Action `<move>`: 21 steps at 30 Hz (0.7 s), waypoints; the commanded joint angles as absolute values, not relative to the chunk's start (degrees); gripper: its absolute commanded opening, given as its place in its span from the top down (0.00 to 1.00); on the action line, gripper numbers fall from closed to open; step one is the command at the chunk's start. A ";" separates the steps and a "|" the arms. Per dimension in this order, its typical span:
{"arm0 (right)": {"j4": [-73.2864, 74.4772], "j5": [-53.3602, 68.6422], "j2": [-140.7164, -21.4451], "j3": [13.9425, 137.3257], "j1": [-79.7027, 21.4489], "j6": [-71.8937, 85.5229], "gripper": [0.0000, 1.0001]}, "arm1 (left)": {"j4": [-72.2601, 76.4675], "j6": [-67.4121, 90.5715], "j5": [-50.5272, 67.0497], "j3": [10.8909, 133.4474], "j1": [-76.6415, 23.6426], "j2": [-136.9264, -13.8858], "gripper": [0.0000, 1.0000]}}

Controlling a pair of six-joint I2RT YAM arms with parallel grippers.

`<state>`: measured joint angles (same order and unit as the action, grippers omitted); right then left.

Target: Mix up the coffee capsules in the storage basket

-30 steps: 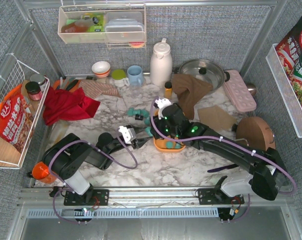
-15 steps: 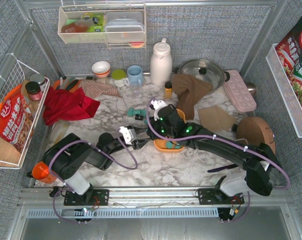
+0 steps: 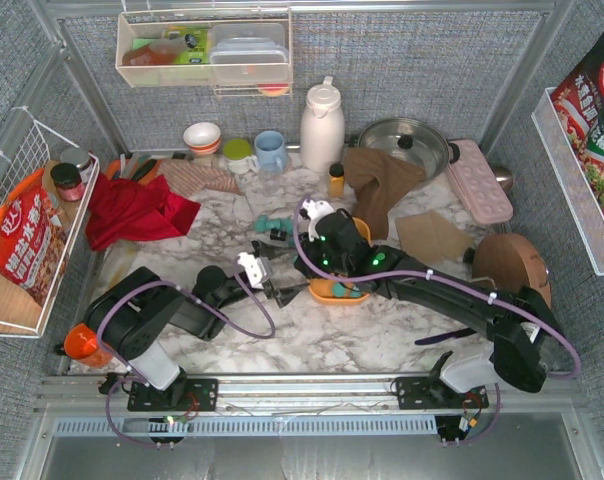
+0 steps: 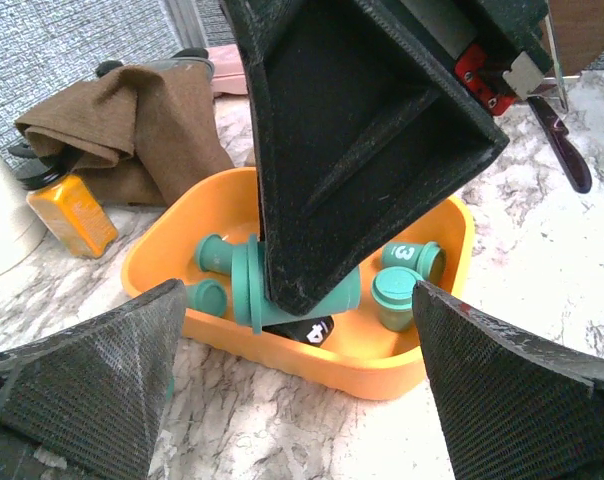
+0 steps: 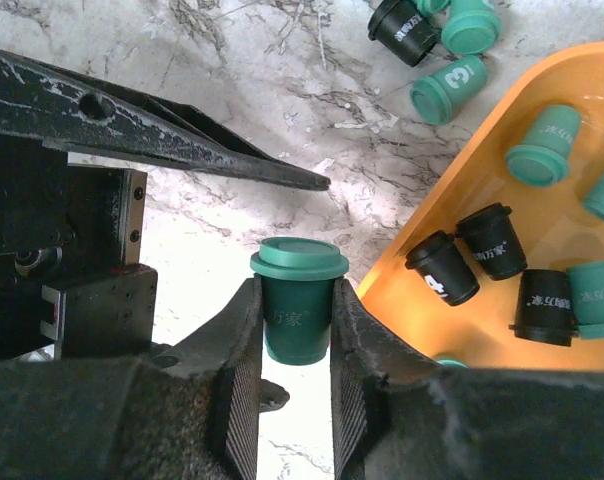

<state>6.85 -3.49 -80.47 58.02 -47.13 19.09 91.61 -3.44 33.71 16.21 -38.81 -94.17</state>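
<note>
The orange storage basket (image 4: 382,365) (image 3: 328,296) sits mid-table with teal and black coffee capsules lying in it (image 5: 492,240). My right gripper (image 5: 295,300) is shut on one teal-green capsule (image 5: 298,262), held on its side just outside the basket's left rim (image 5: 412,255). In the left wrist view that capsule (image 4: 242,295) shows under the right gripper's black finger. My left gripper (image 4: 297,335) is open wide, its fingers (image 4: 102,380) on either side of the basket's near rim and touching nothing. Several loose capsules (image 5: 447,88) lie on the marble to the left of the basket.
A small amber bottle (image 4: 72,215) and a brown cloth (image 4: 152,120) lie just behind the basket. Further back stand a white thermos (image 3: 322,125), a pot (image 3: 402,145) and a pink tray (image 3: 479,180). A red cloth (image 3: 132,210) lies at the left.
My left gripper has opened wide. My right gripper has closed on the teal-green capsule and shifted slightly left over the basket's left edge.
</note>
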 commanded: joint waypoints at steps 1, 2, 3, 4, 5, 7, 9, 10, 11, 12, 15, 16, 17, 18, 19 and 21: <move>6.71 -6.15 -79.39 58.01 -47.11 19.04 0.78 | 96.25 -3.61 33.11 15.96 -38.79 -93.53 0.01; 6.87 -6.80 -79.10 58.01 -47.11 18.88 0.80 | 96.23 -3.60 32.92 15.91 -38.76 -93.44 0.01; 7.13 -7.63 -78.76 58.01 -47.11 18.71 0.81 | 96.24 -3.60 32.57 15.95 -38.82 -93.35 0.01; 7.30 -8.59 -78.44 57.93 -47.10 18.39 0.81 | 96.24 -3.54 32.11 15.86 -38.79 -93.22 0.01; 7.86 -9.93 -78.14 57.88 -47.11 18.11 0.81 | 96.24 -3.33 31.39 15.83 -38.79 -93.13 0.01; 9.32 -13.64 -77.58 57.92 -47.11 17.13 0.82 | 96.19 -2.64 29.14 15.74 -38.81 -92.86 0.01; 11.45 -18.58 -77.41 58.05 -47.11 15.78 0.82 | 95.89 -1.63 25.38 15.61 -38.78 -92.51 0.01; 12.52 -22.11 -77.62 58.09 -47.04 15.17 0.82 | 95.70 -1.02 23.00 15.53 -38.70 -92.24 0.01; 13.50 -24.47 -77.87 58.03 -47.02 14.50 0.82 | 95.32 -0.56 20.31 15.42 -38.67 -91.92 0.01; 14.18 -26.30 -78.24 57.89 -46.98 13.85 0.82 | 94.74 -0.14 17.88 15.36 -38.74 -91.52 0.01; 15.52 -31.25 -79.48 57.50 -46.77 12.45 0.82 | 92.14 1.13 9.69 15.40 -38.55 -90.00 0.01; 15.49 -32.47 -80.01 57.49 -46.62 12.20 0.82 | 90.98 1.45 7.51 15.54 -38.51 -89.54 0.01; 15.46 -33.49 -80.49 55.91 -46.44 12.03 0.82 | 89.53 1.94 5.45 15.81 -38.45 -89.09 0.01; 15.21 -34.43 -81.03 55.39 -46.22 11.90 0.82 | 87.72 2.42 3.53 16.27 -38.40 -88.71 0.01; 14.79 -35.05 -81.63 55.06 -45.90 11.61 0.82 | 85.43 3.02 1.52 16.92 -38.28 -88.22 0.01; 13.11 -35.59 -82.88 54.49 -45.15 10.72 0.82 | 79.84 4.21 -1.72 18.63 -38.03 -87.27 0.01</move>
<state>14.26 -30.04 -81.32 55.35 -46.04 12.80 87.90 1.17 8.45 16.36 -38.46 -88.71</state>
